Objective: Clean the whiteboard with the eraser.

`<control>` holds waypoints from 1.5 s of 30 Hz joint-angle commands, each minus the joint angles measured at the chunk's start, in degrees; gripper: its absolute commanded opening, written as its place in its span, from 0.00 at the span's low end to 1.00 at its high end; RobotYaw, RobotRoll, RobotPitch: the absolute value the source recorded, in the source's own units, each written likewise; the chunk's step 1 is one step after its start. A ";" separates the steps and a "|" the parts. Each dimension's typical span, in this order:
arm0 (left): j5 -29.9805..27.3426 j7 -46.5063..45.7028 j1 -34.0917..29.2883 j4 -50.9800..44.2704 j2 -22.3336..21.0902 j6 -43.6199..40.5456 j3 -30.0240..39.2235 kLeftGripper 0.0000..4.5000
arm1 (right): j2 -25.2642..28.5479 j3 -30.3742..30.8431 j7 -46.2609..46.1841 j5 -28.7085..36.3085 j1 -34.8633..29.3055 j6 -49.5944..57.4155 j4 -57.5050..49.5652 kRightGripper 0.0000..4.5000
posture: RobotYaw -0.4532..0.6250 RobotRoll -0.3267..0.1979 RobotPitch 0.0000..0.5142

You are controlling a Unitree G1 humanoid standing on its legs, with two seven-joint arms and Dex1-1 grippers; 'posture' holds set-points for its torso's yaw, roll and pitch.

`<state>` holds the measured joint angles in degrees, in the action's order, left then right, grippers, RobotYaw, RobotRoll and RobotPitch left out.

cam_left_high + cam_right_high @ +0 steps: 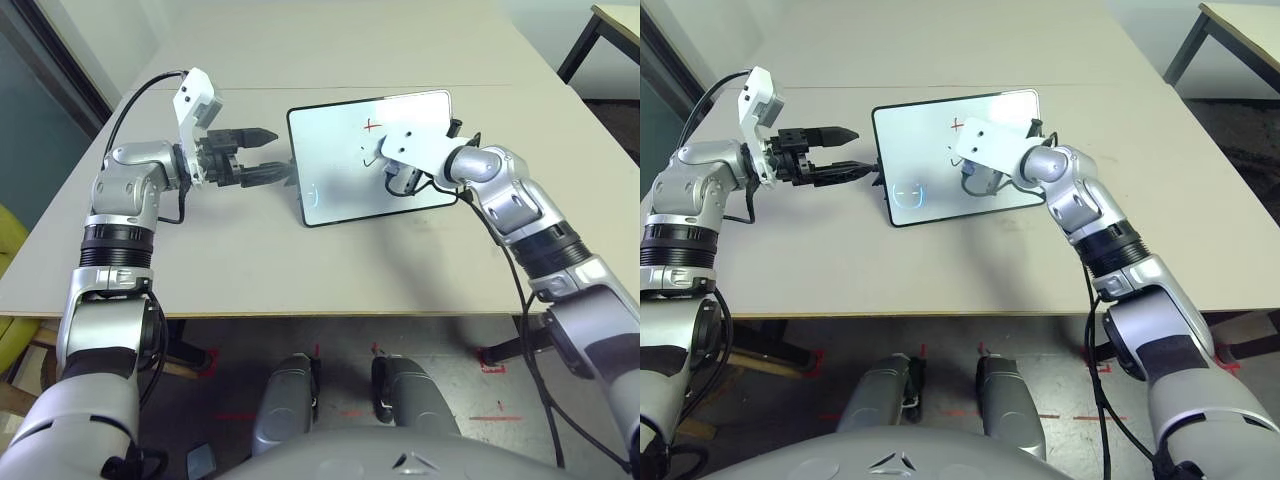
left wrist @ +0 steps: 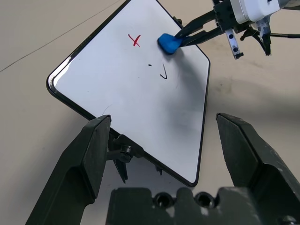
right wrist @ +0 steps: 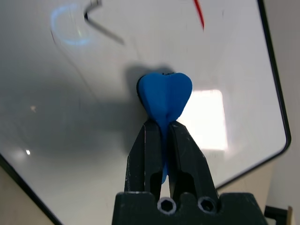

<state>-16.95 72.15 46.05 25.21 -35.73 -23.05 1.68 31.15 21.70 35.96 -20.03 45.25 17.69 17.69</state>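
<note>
Near edge of the pale beige worktop (image 1: 250,285): bare surface runs from that edge up to the board, between the two silver forearms.

Mid-worktop: the tablet-sized white whiteboard with thin black frame and rounded corners (image 1: 340,190) stands tilted on its stand, the face turned toward the robot. Open surface lies on all sides of it; a seam in the worktop runs behind it.

Left end effector (image 1: 268,155) sits just beside the board's left edge, black fingers spread apart, holding nothing. Left wrist view puts the board's lower frame edge and the small stand between the two fingers (image 2: 93,154); contact cannot be told.

Right end effector (image 3: 161,140) is clamped tight on the small bright blue eraser block (image 3: 165,96), whose front end is pressed against the board face, away from the frame.

View differences: in the head views the right wrist housing covers the eraser. The left wrist view shows it on the board just beside a red X mark (image 2: 135,40), with short black strokes (image 2: 163,74) nearby. The right wrist view adds a faint blue ring (image 3: 70,26) on the board face.

Far side: bare worktop continues beyond the board.
</note>
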 commanded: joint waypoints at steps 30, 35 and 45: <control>-0.73 0.22 0.34 -0.06 -0.75 0.16 0.15 1.00 | -10.21 1.80 2.06 -4.11 4.99 -0.42 2.53 0.00 | 0.57 0.62 0.21; -0.15 -0.05 -0.17 0.01 -1.43 0.49 0.03 1.00 | -11.79 2.78 2.72 -4.41 5.19 -0.49 1.51 0.00 | 0.58 0.62 0.21; -0.42 0.04 -0.65 -0.63 -1.85 0.35 0.01 1.00 | -14.95 4.85 3.20 -4.79 4.80 -0.24 0.36 0.00 | 0.59 0.62 0.21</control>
<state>-16.93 72.11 46.19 25.34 -36.92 -22.77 1.66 16.73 25.17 38.27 -24.36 50.57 17.35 17.96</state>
